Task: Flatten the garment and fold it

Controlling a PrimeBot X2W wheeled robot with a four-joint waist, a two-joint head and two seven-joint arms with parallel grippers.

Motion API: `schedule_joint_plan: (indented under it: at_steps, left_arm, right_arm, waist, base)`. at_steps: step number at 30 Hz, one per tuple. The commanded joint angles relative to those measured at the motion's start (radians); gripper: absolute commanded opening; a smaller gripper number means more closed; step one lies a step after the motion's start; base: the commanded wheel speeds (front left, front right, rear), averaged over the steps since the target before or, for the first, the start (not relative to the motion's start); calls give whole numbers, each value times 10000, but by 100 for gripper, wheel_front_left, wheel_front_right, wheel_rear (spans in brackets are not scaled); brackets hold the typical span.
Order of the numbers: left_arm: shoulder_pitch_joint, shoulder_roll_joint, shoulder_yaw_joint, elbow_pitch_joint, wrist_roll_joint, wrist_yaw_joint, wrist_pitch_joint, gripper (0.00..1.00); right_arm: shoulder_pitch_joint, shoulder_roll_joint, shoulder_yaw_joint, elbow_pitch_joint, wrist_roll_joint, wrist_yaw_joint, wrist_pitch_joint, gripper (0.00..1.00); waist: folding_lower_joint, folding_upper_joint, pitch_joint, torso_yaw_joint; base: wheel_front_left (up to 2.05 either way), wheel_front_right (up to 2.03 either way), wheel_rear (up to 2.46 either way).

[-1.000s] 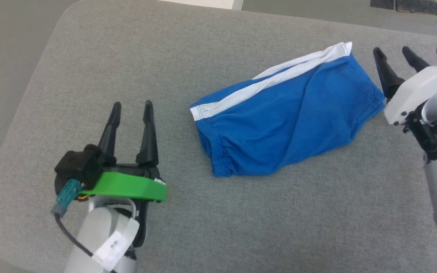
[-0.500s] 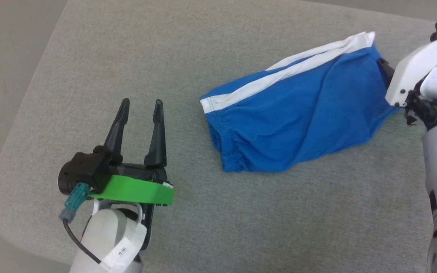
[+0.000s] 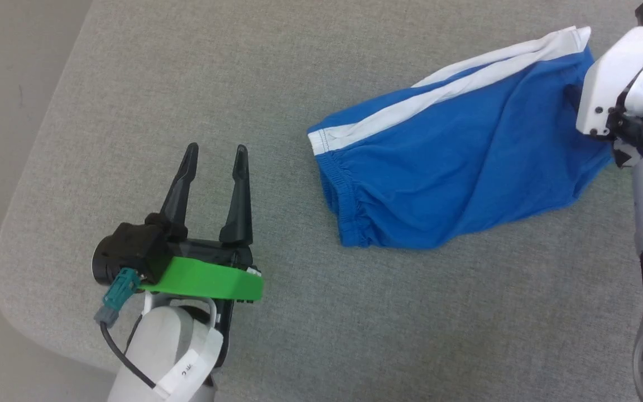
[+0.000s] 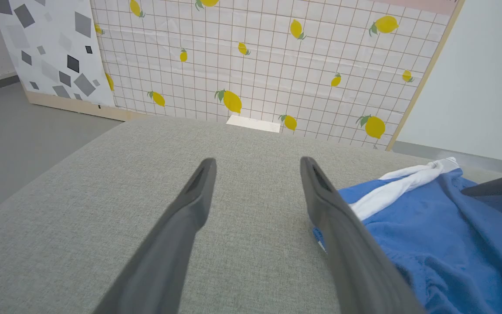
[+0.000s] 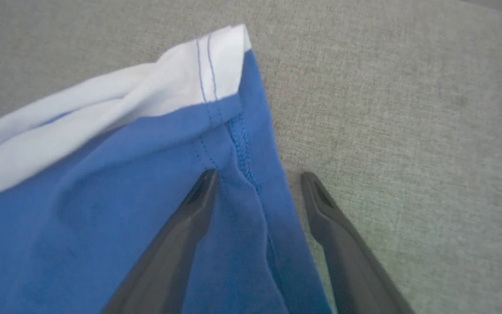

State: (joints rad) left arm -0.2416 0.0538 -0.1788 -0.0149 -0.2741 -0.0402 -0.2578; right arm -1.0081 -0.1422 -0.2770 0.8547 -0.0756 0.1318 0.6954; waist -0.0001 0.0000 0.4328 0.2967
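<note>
Right gripper (image 5: 258, 175): two long dark fingers spread wide, clamped on nothing. Straddling the stitched leg hem of royal-blue soft fabric shorts (image 5: 103, 196), one finger above the blue cloth, the other above bare surface just beside the edge. Contact with the cloth impossible to tell. White trim bunched at the hem corner just beyond the fingertips.

Left gripper (image 3: 216, 149): likewise dark and two-fingered, fully parted and empty, at the lower left of the head view. Near the gathered elastic waistband, not touching it. Bright green plastic bracket (image 3: 204, 282) across its wrist.

Shorts lying rumpled on a grey woven fabric-covered surface (image 3: 187, 67) with rounded corners. Waistband end toward the left gripper, leg end beneath the right gripper, white side stripe running along the far edge.

Beyond the surface, in the left wrist view, an upright white grid-patterned panel printed with yellow lemons (image 4: 277, 65). Beside it, a white panel scattered with grey squares (image 4: 50, 52).
</note>
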Motion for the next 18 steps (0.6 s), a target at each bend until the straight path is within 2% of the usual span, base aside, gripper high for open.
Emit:
schedule_joint_plan:
  at_steps: [1,2,3,10,18]
  left_arm:
    - [-95,-35,-24,-46,-49,49,-39,100]
    - [-92,-35,-24,-54,-59,48,-39,100]
    - [-83,-35,-17,-57,-59,51,-39,100]
    - [-36,-35,18,15,-4,70,-39,100]
    - [204,-35,143,241,84,46,-39,100]
  right_arm:
    - [274,226,147,287,97,-11,277,42]
    - [287,241,250,270,131,-11,329,17]
    - [313,255,362,233,181,-11,371,0]
    - [529,111,926,-200,701,-11,346,0]
    - [1362,-592,1314,-1124,1462,-11,-208,0]
  waist:
    - [1,0,18,17]
    - [1,0,15,16]
    - [1,0,6,9]
    - [1,0,-129,-44]
    - [1,0,-644,-337]
  base:
    - [0,0,0]
    - [0,0,0]
    - [0,0,0]
    - [0,0,0]
    - [0,0,0]
